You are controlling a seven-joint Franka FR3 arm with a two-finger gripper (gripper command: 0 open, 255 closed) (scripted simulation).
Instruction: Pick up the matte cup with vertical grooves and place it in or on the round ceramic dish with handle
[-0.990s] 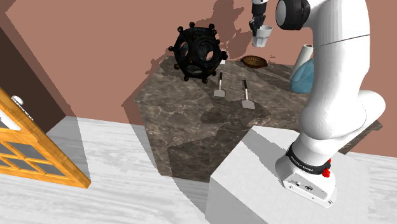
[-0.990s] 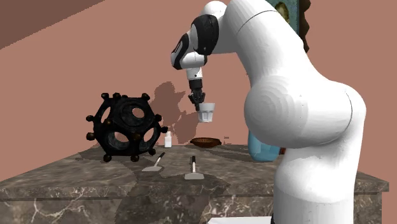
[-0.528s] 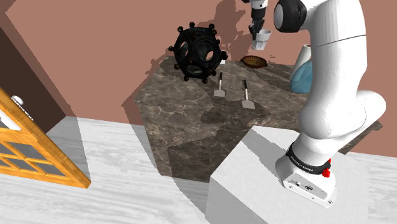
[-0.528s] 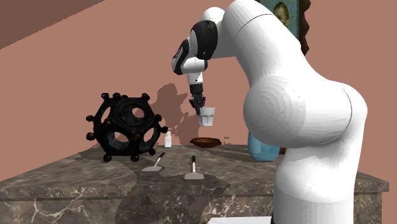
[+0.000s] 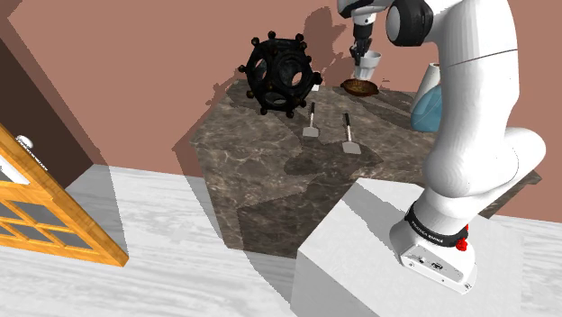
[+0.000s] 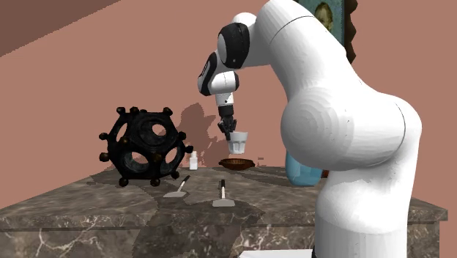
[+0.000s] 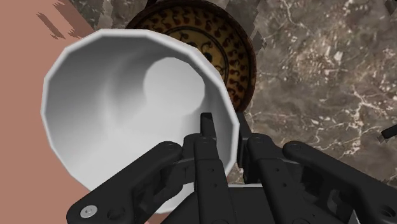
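One white robot arm bends over a dark marbled stone worktop. A black openwork many-sided ornament stands well apart from a round brown dish with a dark spotted pattern. Just above that dish hangs a plain white faceted cup, upright and not touching it. The black gripper holds the cup by its rim, with the fingers narrowed on the wall, one inside and one outside. A pinch on one side like this may let the cup swing or tip on release. In the wrist view the cup seems off the dish's centre, so it could catch the dish's edge. Both cup and dish look empty.
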